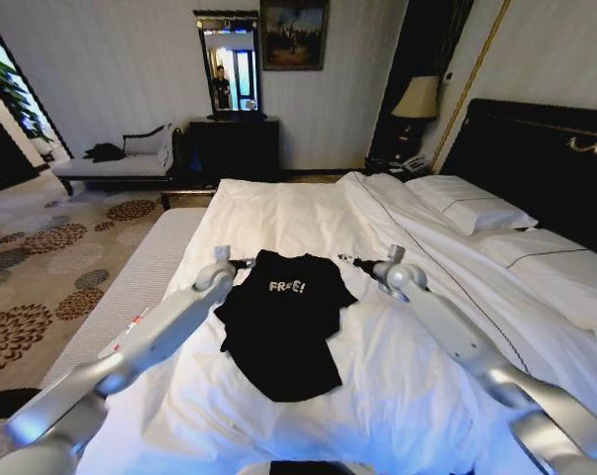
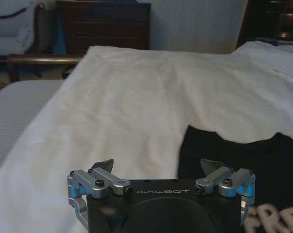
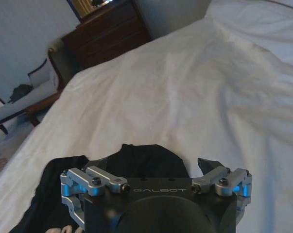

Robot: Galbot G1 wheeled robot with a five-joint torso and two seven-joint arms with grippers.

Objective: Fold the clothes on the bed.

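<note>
T-shirt (image 1: 281,322): black, short-sleeved, white "FREE!" on the chest; lies rumpled on the white duvet, mid-bed, between my two arms.
Bed (image 1: 397,396): white duvet and pillows, dark headboard on my right.

Head view
Left claw (image 1: 245,263): at the shirt's left shoulder, just beside the fabric; I cannot tell from here whether it touches.
Right claw (image 1: 349,260): at the shirt's right shoulder, just off the sleeve edge, over the duvet.
Room behind: dark dresser (image 1: 234,146) under a mirror (image 1: 229,65), pale chaise (image 1: 115,163) on my left, lamp (image 1: 415,99) by the headboard.

Left wrist view
Left claw (image 2: 158,165): fingers (image 2: 103,165) apart, nothing between them, low over the duvet (image 2: 117,111).
T-shirt (image 2: 243,165): its edge lies under one side of my claw; white lettering shows near the mount.
Dresser (image 2: 105,26): beyond the far side of the bed.

Right wrist view
Right claw (image 3: 153,165): fingers (image 3: 207,166) apart, holding nothing.
T-shirt (image 3: 146,160): bunched black fabric beneath and between my fingers; contact cannot be told.
Duvet (image 3: 195,92): creased, spreading beyond the shirt.
Chaise (image 3: 29,99) and dresser (image 3: 110,34): past the bed's far edge.
</note>
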